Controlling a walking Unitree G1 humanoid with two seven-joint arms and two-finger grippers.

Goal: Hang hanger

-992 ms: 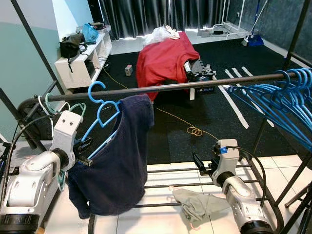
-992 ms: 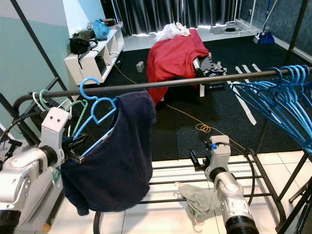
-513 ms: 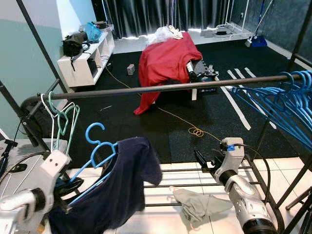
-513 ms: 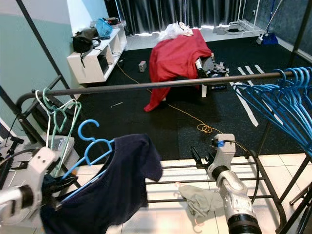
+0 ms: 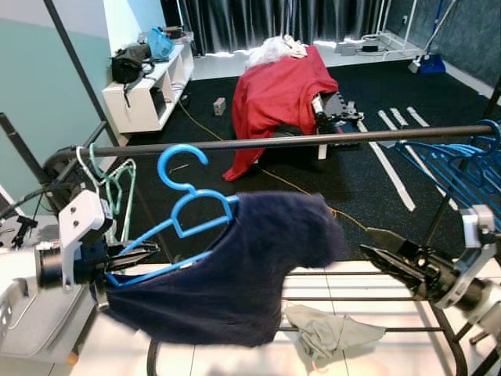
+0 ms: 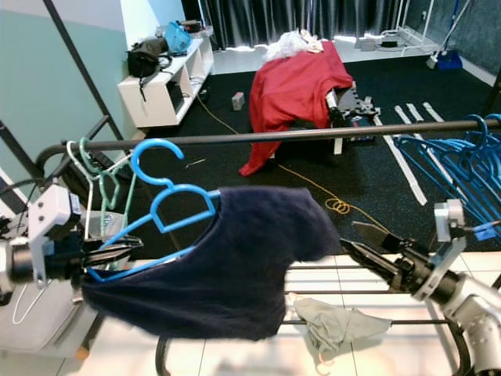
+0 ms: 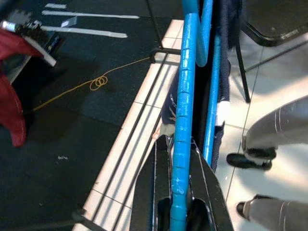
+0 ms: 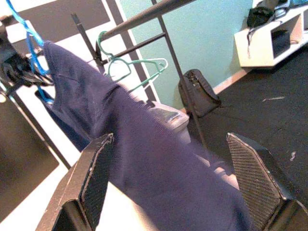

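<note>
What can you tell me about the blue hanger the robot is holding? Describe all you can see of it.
The blue hanger looks like glossy plastic, with an open curled hook on top, a half-round loop under it and long sloping arms. It is tilted, hook up and below the dark rail, not on it. A dark navy garment hangs over it and sags beneath. The left gripper has its jaws shut on one arm.

No readable text — no labels, brands, numbers.

Silver arms, textured black fingers [image 8: 252,180]
</note>
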